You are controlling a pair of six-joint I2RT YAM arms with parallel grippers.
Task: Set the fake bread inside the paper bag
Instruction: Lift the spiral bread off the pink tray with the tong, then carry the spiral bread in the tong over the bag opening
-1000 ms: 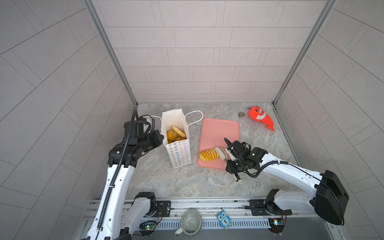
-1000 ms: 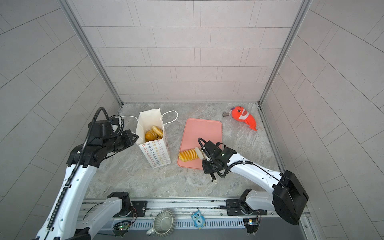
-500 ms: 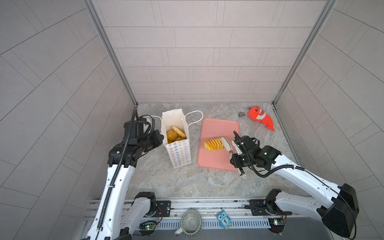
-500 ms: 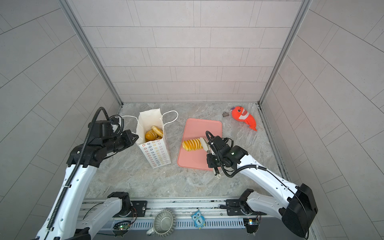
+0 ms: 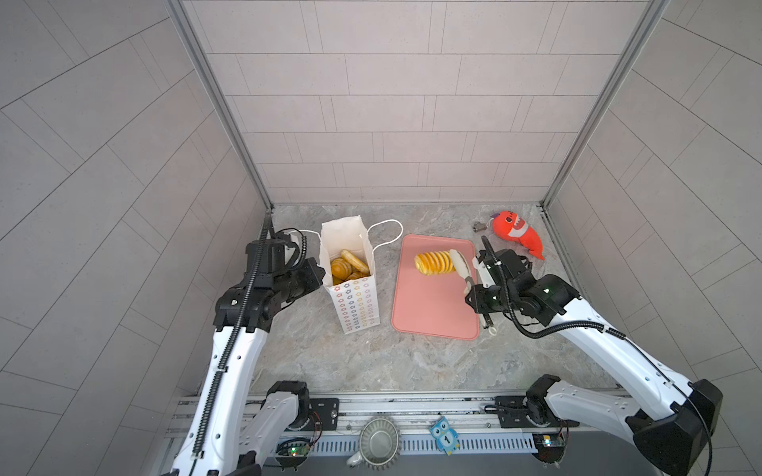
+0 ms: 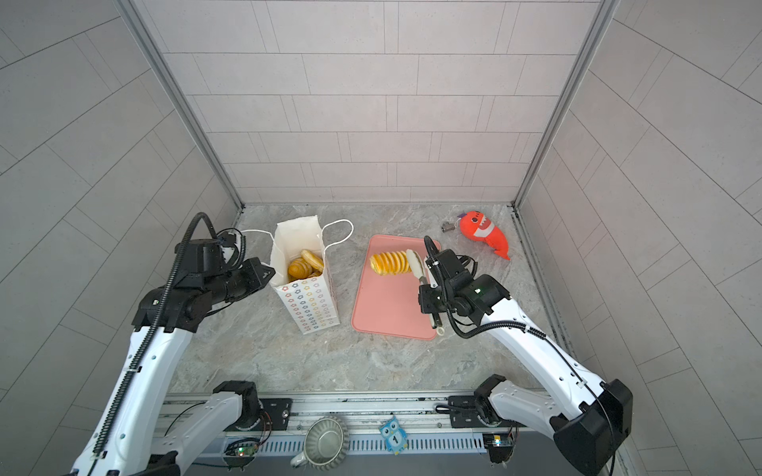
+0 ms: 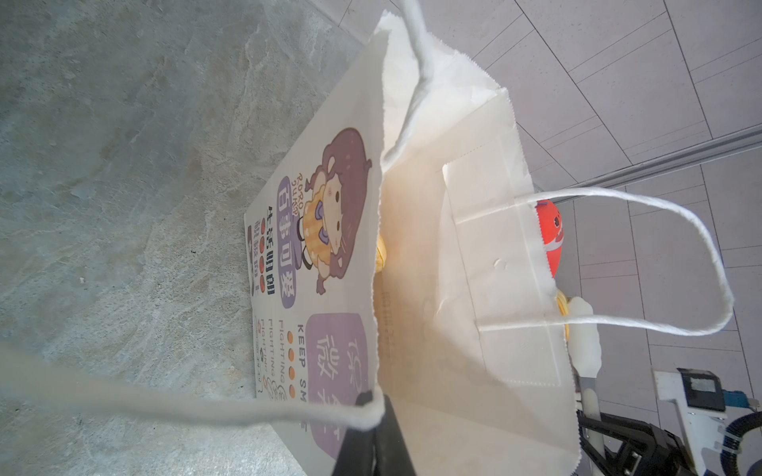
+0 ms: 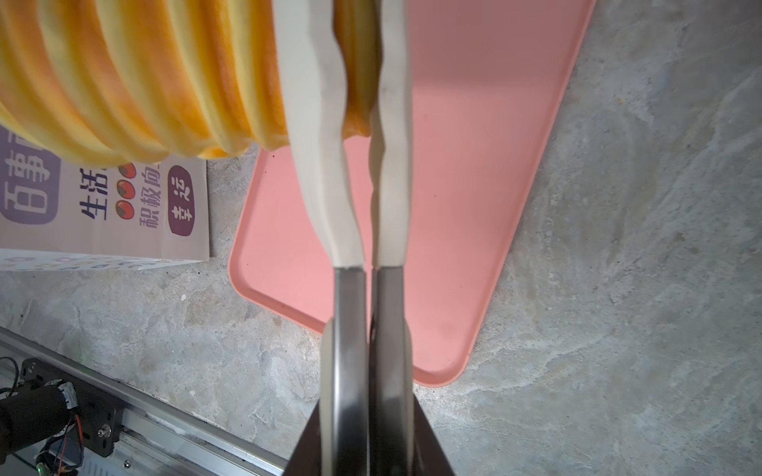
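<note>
holds a ridged roll [image 5: 433,262] in tongs [image 5: 462,268] over the far part of the pink tray [image 5: 429,317], right of the paper bag [image 5: 356,305].
clamps the right gripper [image 5: 479,297] tight on the metal tong arms. pinches the roll's right end between the white tong tips [image 8: 313,123], which places the roll beyond and left of that gripper, not touching it. points the rest of the roll left toward the bag, with bare table between. nips the bag's left rim in the closed left gripper [image 7: 373,432], beside a cord handle. shows more fake bread [image 5: 348,266] inside the upright, open bag.
</note>
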